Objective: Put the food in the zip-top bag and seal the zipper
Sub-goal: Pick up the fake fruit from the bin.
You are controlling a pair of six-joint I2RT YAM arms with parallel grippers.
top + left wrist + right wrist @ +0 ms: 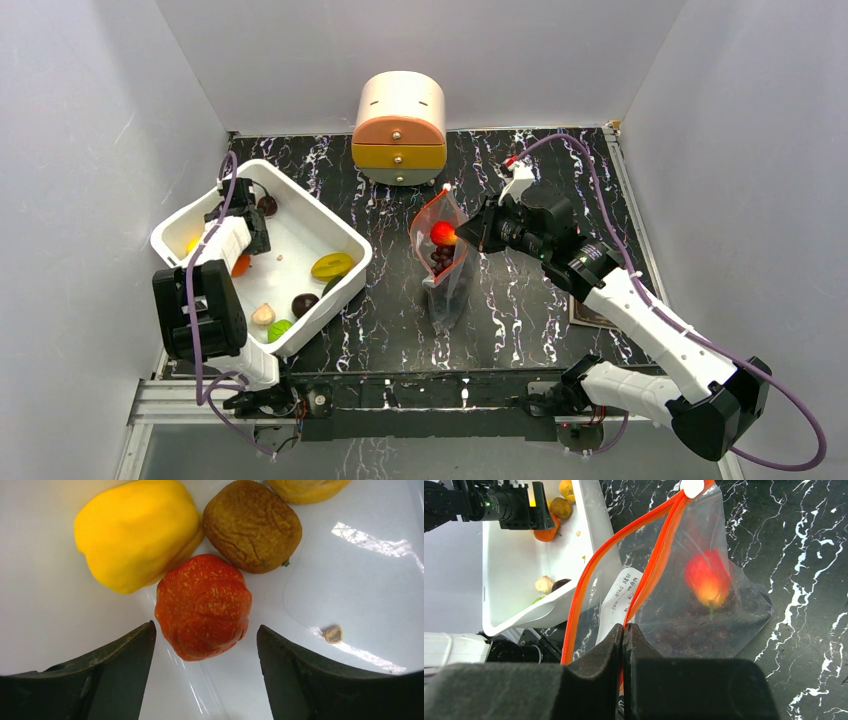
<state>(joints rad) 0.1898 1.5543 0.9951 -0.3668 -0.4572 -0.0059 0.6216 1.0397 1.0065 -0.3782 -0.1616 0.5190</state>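
The zip-top bag (445, 265) stands open in the middle of the table, with a red food piece (706, 577) and dark grapes (704, 630) inside. My right gripper (624, 626) is shut on one side of its red-orange zipper (659, 555), holding the mouth apart; the white slider tab (693, 487) is at the far end. My left gripper (205, 627) is open low inside the white tub (318, 208), its fingers either side of an orange-red piece (204, 606) without touching it. A yellow piece (135, 532) and a brown piece (252, 525) lie just beyond.
More food lies in the tub's near half: a yellow-green piece (331, 265), a dark one (304, 303), a pale one (263, 315). A small drawer cabinet (400, 128) stands at the back behind the bag. Walls enclose the table on three sides.
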